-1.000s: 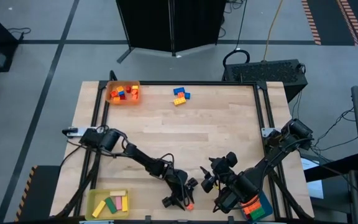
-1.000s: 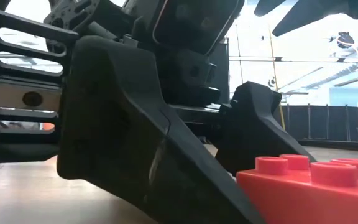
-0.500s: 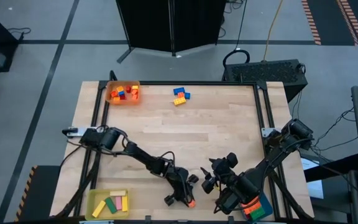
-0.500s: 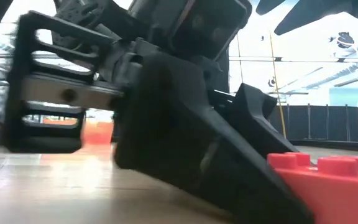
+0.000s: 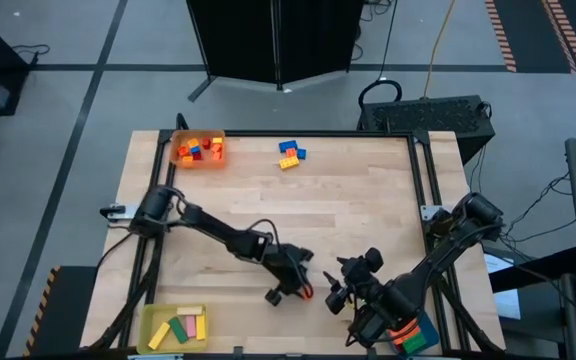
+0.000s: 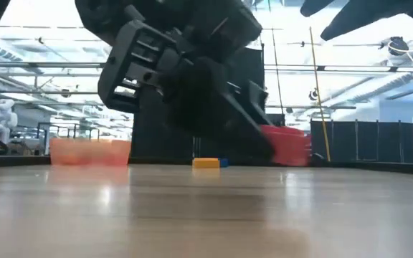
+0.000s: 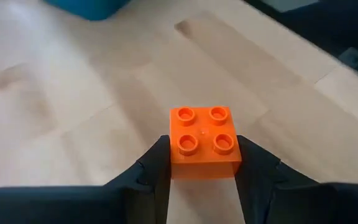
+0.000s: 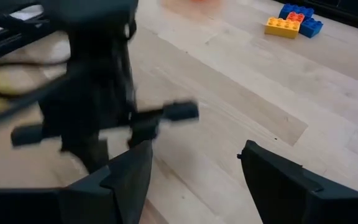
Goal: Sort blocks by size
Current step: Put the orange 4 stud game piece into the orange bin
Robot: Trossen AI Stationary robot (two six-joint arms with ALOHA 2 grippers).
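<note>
An orange four-stud block point(image 7: 204, 143) hangs just above the table, near its front edge, with my left gripper point(image 5: 300, 288) shut on it. In the low view the block point(image 6: 287, 143) shows red and clear of the wood. Just to its right, my right gripper point(image 8: 194, 180) stands open with nothing between its fingers, above the table point(image 5: 344, 284). More blocks lie in an orange tray point(image 5: 198, 150) at the far left, in a yellow tray point(image 5: 175, 327) at the near left, and loose in a small blue and yellow group point(image 5: 290, 153) at the far edge. My left gripper pinches the orange block by two opposite side walls point(image 7: 174, 167) between its two fingers, one on each side. The fingers slant down toward the table. The block sits level with its studs up, lifted clear of the table.
A blue tray point(image 5: 415, 337) with orange blocks stands at the near right, under my right arm. Bare wood spreads across the table's middle point(image 5: 328, 210). A black frame runs around the table's edges.
My left gripper has risen and gone toward the table's far edge, tipping less steeply, with the orange block. The block sat on the table beside the fingers a second ago; now it hangs clear of the wood.
</note>
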